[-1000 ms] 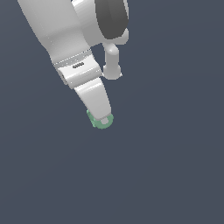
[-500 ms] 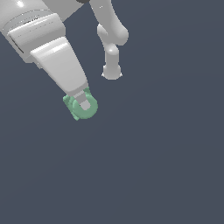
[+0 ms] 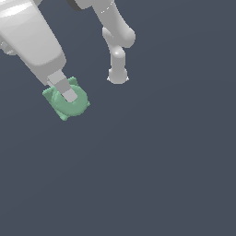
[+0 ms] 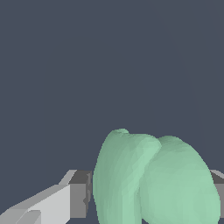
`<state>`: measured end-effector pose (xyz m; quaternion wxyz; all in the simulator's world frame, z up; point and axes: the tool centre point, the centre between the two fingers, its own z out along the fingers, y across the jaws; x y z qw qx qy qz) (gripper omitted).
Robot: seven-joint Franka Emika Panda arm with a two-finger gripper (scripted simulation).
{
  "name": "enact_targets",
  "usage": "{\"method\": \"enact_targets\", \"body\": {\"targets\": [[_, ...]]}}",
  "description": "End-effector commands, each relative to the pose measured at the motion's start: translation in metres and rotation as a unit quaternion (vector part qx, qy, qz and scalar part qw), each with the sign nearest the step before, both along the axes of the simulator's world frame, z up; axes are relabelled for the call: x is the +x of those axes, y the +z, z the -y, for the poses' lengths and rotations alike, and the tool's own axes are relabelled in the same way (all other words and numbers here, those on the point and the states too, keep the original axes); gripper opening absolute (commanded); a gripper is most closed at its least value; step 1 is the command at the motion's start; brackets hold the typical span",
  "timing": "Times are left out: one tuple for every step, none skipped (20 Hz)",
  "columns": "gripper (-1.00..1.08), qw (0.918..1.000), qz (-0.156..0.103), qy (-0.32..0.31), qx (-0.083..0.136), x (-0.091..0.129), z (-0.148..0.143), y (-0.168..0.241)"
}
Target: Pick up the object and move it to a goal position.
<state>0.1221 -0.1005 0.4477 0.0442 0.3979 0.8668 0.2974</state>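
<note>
Carrying, judging by the grip: gripper [image 3: 69, 96] reaching in from the exterior view's upper left, clamped on the object [image 3: 68, 102], one grey finger [image 3: 64, 87] lying across the mint-green lobes. Sitting between the jaws in the wrist view too, the object [image 4: 153, 179] filling the gap, a grey pad [image 4: 78, 194] pressing against one flank and a sliver of the other pad [image 4: 218, 192] showing past the far flank. Hanging towards the exterior view's left, apart from the white arm segment [image 3: 118, 69] further right.

Showing no goal marker in either view, so no telling how far off the target lies. Holding the squeeze steady, most likely the thing to mind: bumpy lobes giving the pads uneven purchase, probably inviting a twist. Moving smoothly, avoiding sharp wrist turns, releasing only once settled at the goal.
</note>
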Motion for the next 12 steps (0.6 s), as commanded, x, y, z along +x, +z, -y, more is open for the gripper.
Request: {"method": "enact_targets", "body": {"targets": [[-1.00, 1.0000, 0.004, 0.008, 0.003, 0.0016, 0.0031, 0.0059], [-1.00, 0.9999, 0.005, 0.010, 0.003, 0.0022, 0.0041, 0.0076], [-1.00, 0.9999, 0.006, 0.012, 0.004, 0.0027, 0.0049, 0.0091], [-1.00, 0.9999, 0.006, 0.013, 0.004, 0.0031, 0.0057, 0.0104], [-1.00, 0.9999, 0.007, 0.015, 0.005, 0.0035, 0.0063, 0.0115], [-1.00, 0.9998, 0.008, 0.016, 0.005, 0.0038, 0.0068, 0.0124], [-1.00, 0.9998, 0.008, 0.017, 0.006, 0.0041, 0.0071, 0.0132], [-1.00, 0.9998, 0.008, 0.017, 0.006, 0.0043, 0.0074, 0.0138], [-1.00, 0.9998, 0.009, 0.018, 0.006, 0.0046, 0.0075, 0.0142], [-1.00, 0.9998, 0.009, 0.018, 0.006, 0.0047, 0.0076, 0.0144], [-1.00, 0.9998, 0.009, 0.018, 0.006, 0.0048, 0.0076, 0.0145], [-1.00, 0.9998, 0.009, 0.018, 0.006, 0.0049, 0.0076, 0.0145]]}}
